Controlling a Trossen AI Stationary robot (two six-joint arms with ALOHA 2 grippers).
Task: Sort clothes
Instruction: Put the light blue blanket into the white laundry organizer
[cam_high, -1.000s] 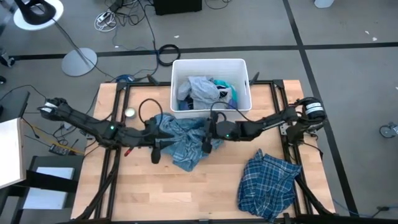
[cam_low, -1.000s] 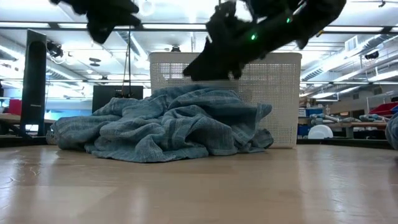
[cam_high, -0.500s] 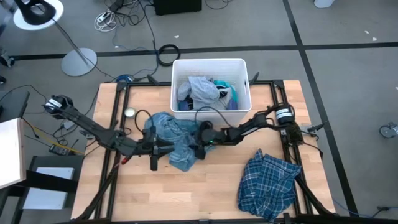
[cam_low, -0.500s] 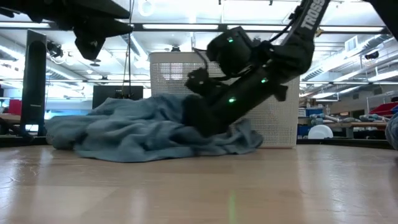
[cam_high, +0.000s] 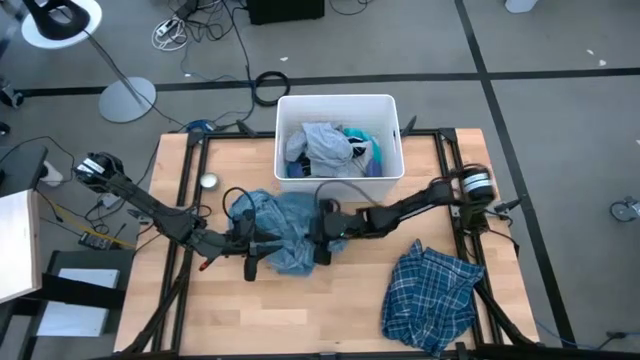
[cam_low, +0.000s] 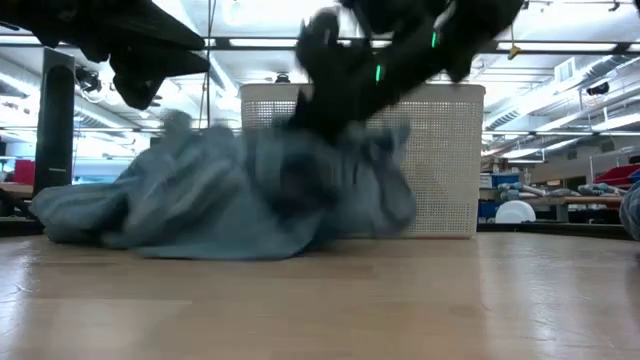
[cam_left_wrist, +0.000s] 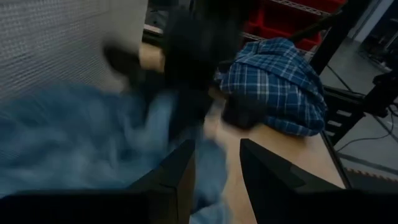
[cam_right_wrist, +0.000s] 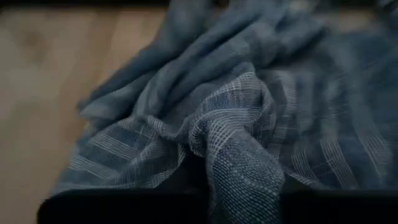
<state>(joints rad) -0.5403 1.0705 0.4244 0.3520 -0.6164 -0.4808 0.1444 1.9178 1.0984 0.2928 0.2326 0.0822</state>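
A light blue plaid shirt (cam_high: 283, 228) lies crumpled in the middle of the table, in front of the white bin (cam_high: 392, 150). My right gripper (cam_high: 322, 238) reaches in from the table's right and is shut on the shirt. My left gripper (cam_left_wrist: 217, 180) hovers open over the shirt's left part (cam_low: 90, 205) and touches nothing. A darker blue-and-white plaid shirt (cam_high: 432, 290) lies in a heap at the near right. In the bin lie a grey garment (cam_high: 325, 145) and a turquoise one (cam_high: 365, 140). My right gripper pinches a bunched fold of the light blue shirt (cam_right_wrist: 239, 149) between its two fingers, in the shirt's right half. The fingers slant down from the table's right. The cloth stands raised under the gripper (cam_low: 330, 150), and its lower edges lie on the table.
The bin stands at the far middle of the table. A small round lid (cam_high: 208, 181) lies at the far left. Bare wood (cam_high: 300, 310) stretches along the near edge, left of the dark plaid shirt.
My right gripper has gone down and toward the table's left onto the light blue shirt and shut on it. The shirt has been pushed toward the table's left into a somewhat taller heap, and its right part has risen off the table. My left gripper has moved slightly toward the near edge.
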